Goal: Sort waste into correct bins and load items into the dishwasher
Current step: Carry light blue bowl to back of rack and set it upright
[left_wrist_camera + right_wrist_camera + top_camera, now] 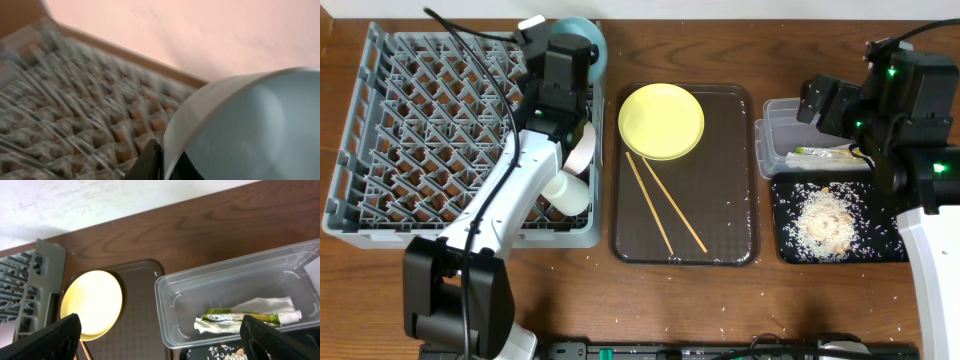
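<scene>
My left gripper (pixel 563 58) is shut on the rim of the light blue bowl (pixel 591 38) and holds it over the far right corner of the grey dish rack (pixel 410 130). The left wrist view shows the fingers (pixel 162 161) pinching the bowl (pixel 250 130). A white bowl (pixel 583 146) and a small white cup (pixel 566 192) sit in the rack's right side. The yellow plate (pixel 661 121) and the chopsticks (pixel 662 203) lie on the brown tray. My right gripper (pixel 817 100) (pixel 160 332) is open and empty above the clear tub (pixel 167 297), which holds the wrapper (pixel 267 305) and the green packet (pixel 240 316).
The brown serving tray (pixel 730 180) lies between the rack and the bins. The black tray (pixel 790 240) in front of the clear tub (pixel 778 125) holds a heap of rice scraps (pixel 825 222). Stray rice grains dot the table's front edge. A wall runs behind the table.
</scene>
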You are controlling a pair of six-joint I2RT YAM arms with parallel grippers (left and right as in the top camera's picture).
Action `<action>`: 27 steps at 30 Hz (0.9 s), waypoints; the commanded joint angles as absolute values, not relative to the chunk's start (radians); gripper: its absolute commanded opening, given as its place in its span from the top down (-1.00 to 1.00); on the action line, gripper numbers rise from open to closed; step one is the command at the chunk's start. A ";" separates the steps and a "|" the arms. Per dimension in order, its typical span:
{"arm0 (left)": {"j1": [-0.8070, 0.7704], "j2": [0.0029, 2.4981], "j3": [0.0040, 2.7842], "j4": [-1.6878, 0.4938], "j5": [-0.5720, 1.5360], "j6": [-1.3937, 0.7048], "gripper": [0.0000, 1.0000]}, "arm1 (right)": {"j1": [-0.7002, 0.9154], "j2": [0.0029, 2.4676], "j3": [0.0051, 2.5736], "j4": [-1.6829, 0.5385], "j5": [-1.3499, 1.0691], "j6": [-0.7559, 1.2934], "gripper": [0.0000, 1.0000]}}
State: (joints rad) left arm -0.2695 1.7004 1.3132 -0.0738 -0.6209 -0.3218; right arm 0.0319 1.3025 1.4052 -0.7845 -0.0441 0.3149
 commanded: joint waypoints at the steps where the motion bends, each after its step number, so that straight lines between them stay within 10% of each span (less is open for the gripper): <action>1: -0.260 1.739 1.319 -0.014 -0.827 -0.108 0.85 | 0.027 1.309 1.411 -0.783 -0.030 0.329 -0.98; 27: -0.281 2.020 1.319 0.361 -1.093 0.374 0.85 | 0.027 1.309 1.411 -0.783 -0.030 0.329 -0.98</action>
State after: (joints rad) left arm -0.2695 1.9869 1.3132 0.3565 -1.0645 0.3504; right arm 0.0319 1.3025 1.4052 -0.7845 -0.0441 0.3153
